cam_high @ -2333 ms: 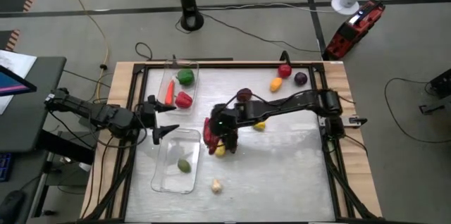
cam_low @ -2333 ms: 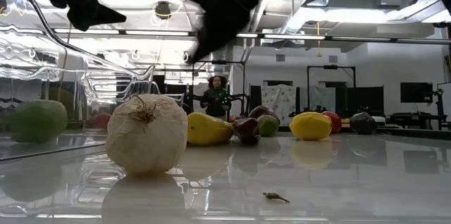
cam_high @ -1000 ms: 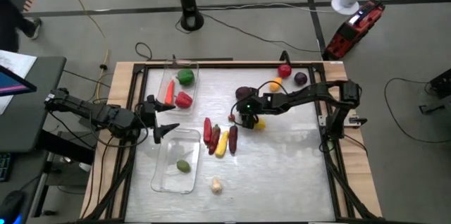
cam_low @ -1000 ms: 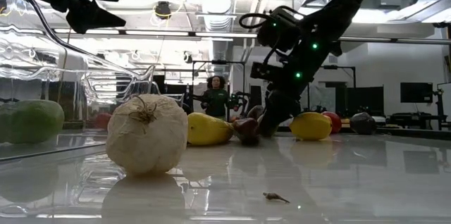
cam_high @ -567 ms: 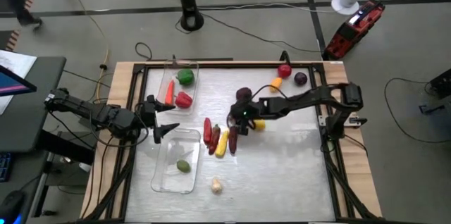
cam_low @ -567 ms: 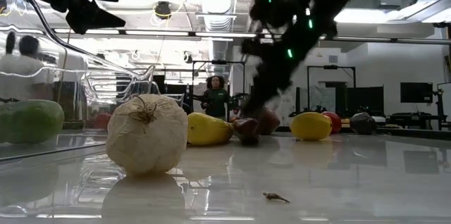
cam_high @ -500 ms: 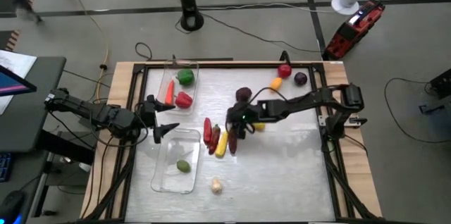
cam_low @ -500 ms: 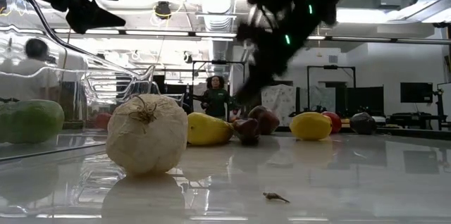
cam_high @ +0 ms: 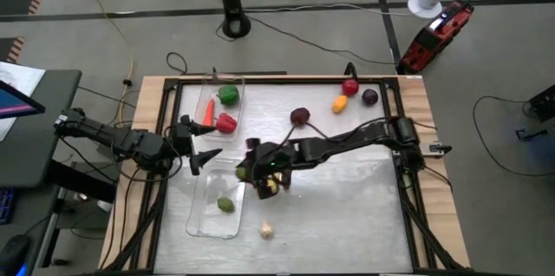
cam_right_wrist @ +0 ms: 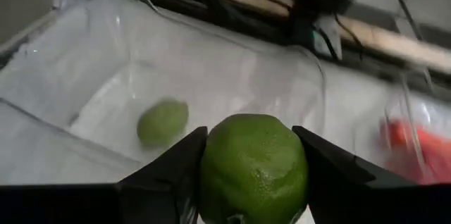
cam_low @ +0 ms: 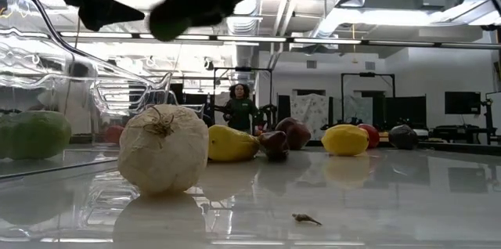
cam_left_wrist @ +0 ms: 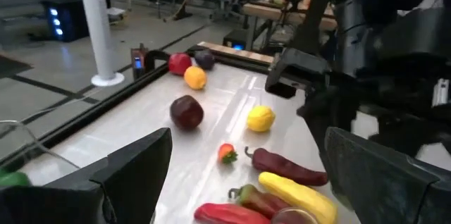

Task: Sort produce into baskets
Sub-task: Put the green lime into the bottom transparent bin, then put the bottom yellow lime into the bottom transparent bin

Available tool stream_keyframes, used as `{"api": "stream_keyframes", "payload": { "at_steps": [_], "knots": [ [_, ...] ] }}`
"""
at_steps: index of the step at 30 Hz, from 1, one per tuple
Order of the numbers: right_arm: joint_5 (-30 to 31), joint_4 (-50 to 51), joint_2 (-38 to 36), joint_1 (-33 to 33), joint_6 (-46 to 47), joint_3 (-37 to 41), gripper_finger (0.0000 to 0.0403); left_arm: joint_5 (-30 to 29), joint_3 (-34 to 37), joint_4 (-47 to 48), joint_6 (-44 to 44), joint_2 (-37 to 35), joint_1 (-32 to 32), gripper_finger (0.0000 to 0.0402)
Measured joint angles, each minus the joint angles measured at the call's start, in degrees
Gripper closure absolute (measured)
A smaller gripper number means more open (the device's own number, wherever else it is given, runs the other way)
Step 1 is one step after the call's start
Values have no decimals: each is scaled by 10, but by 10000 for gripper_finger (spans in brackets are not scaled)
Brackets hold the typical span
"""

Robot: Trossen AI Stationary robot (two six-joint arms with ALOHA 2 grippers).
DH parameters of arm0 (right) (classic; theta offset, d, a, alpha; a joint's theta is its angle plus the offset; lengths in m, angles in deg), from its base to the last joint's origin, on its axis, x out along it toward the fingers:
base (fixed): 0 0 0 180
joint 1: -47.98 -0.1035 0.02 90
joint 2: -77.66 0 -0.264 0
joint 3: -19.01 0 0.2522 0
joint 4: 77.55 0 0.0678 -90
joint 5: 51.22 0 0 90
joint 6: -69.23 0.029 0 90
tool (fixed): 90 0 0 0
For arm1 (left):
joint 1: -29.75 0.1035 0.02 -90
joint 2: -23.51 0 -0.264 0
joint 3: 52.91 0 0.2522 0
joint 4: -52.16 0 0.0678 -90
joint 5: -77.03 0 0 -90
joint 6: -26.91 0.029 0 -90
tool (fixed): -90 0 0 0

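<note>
We're partway through: the far basket (cam_high: pixel 220 105) already holds a green pepper (cam_high: pixel 228 95), a carrot (cam_high: pixel 209 112) and a red pepper (cam_high: pixel 226 122), and the near basket (cam_high: pixel 208 215) holds one green fruit (cam_high: pixel 225 204). Now our right gripper (cam_high: pixel 245 170) hangs just beside the near basket's rim, fingers clamped on a green lime (cam_right_wrist: pixel 254 168). Left on the tabletop (cam_high: pixel 347 207): the peppers (cam_left_wrist: pixel 282 192) by the gripper, garlic (cam_high: pixel 266 229), a dark red fruit (cam_high: pixel 301 117), and three more pieces at the far corner. Our left gripper (cam_high: pixel 201 146) waits with fingers apart between the baskets, close to our drop path.
</note>
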Motion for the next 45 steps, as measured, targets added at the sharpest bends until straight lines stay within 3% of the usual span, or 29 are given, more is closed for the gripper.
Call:
{"api": "stream_keyframes", "payload": {
  "at_steps": [7, 16, 18, 28, 38, 45],
  "knots": [
    [-20, 43, 66, 2, -20, -91, 125, 22, 0, 12, -6, 0, 0, 41],
    [-35, 168, 24, 15, -28, -90, 80, 30, 0, 31, -22, 0, 0, 41],
    [-17, 199, 3, 13, -25, -59, 85, 36, 0, 38, -27, 0, 0, 41],
    [52, 140, -106, 14, 31, 159, 107, 37, 0, 44, -31, 4, 0, 41],
    [175, 239, -221, 16, 163, 291, 107, 37, 0, 45, -37, 4, 0, 41],
    [191, 155, -315, 45, 227, 436, 97, 36, 0, 43, -33, 4, 0, 41]
  ]
}}
